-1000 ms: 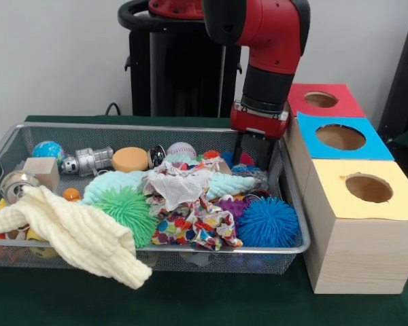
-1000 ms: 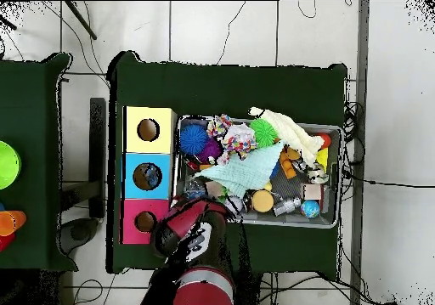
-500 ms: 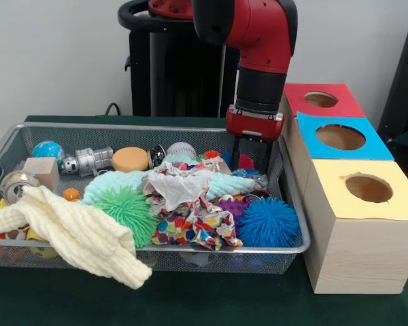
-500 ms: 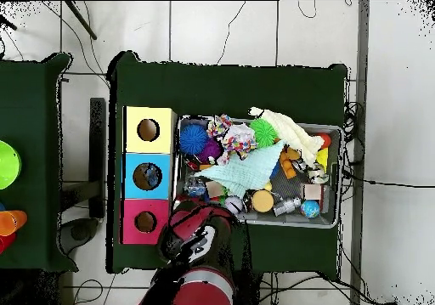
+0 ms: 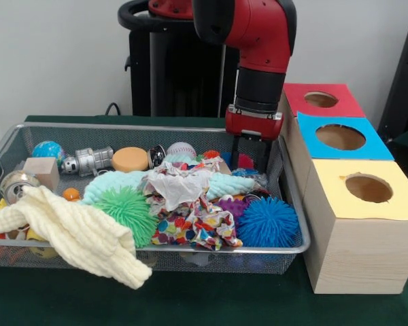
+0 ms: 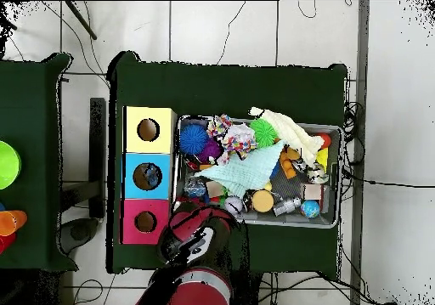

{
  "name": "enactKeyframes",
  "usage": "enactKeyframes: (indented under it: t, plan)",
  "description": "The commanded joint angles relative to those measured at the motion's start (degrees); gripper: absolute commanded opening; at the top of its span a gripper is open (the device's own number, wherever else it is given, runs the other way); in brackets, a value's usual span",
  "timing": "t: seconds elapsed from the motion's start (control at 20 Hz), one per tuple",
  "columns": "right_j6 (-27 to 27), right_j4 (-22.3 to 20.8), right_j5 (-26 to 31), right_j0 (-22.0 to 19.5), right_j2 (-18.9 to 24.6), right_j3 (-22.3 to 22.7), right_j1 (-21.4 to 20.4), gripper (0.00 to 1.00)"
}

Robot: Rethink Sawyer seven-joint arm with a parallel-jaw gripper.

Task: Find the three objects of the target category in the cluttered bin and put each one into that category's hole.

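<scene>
A wire mesh bin (image 5: 294, 224) holds a jumble of toys and cloths. At its front right lies a blue spiky ball (image 5: 268, 223), with a small purple one (image 5: 234, 204) beside it and a green one (image 5: 127, 209) further left. Three boxes stand right of the bin, each with a round hole: yellow (image 5: 367, 188), blue (image 5: 340, 136) and red (image 5: 324, 100). My gripper (image 5: 251, 160) hangs open over the bin's far right corner, its fingers down in the clutter and nothing between them. In the overhead view the arm (image 6: 200, 234) hides the gripper.
Cream knitted cloth (image 5: 75, 234) droops over the bin's front rim. Mint cloth (image 5: 122, 182), a white crumpled rag (image 5: 177, 185) and patterned fabric (image 5: 194, 227) cover the middle. Globe ball (image 5: 47, 150), silver robot toy (image 5: 88, 161), orange disc (image 5: 130, 159), baseball (image 5: 181, 149) and wooden block (image 5: 42, 171) lie toward the back.
Over the last second the arm shifted very slightly left, staying over the bin's far right corner. It has hardly moved in the last half second.
</scene>
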Motion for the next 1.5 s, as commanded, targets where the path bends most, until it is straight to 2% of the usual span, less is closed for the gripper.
enactKeyframes:
  t: [0.05, 0.15, 0.2, 0.35, 0.8, 1.15, 1.2, 1.35, 1.5]
  plan:
    - [3.1, 1.1, 1.1, -1.1, 2.7, -0.1, 7.0, 1.00]
    - [2.9, 0.9, 0.8, -0.4, 2.2, -0.7, 7.2, 1.00]
    - [2.7, 0.8, 0.3, 0.3, 1.4, -1.1, 7.3, 0.00]
    - [1.5, 0.9, 4.8, -0.8, 3.1, -0.8, 5.7, 0.00]
    - [-0.6, 1.0, 9.4, -3.2, 5.8, -0.2, 1.1, 0.00]
    - [-0.3, 0.5, 9.1, -3.3, 5.9, 0.4, 1.0, 0.00]
    - [0.2, 0.4, 8.1, -2.6, 5.1, 0.2, 1.3, 1.00]
    - [0.9, 0.2, 6.0, -2.0, 4.1, -0.1, 1.7, 1.00]
    - [-0.4, -0.1, 8.0, -4.6, 7.0, 0.3, 1.1, 1.00]
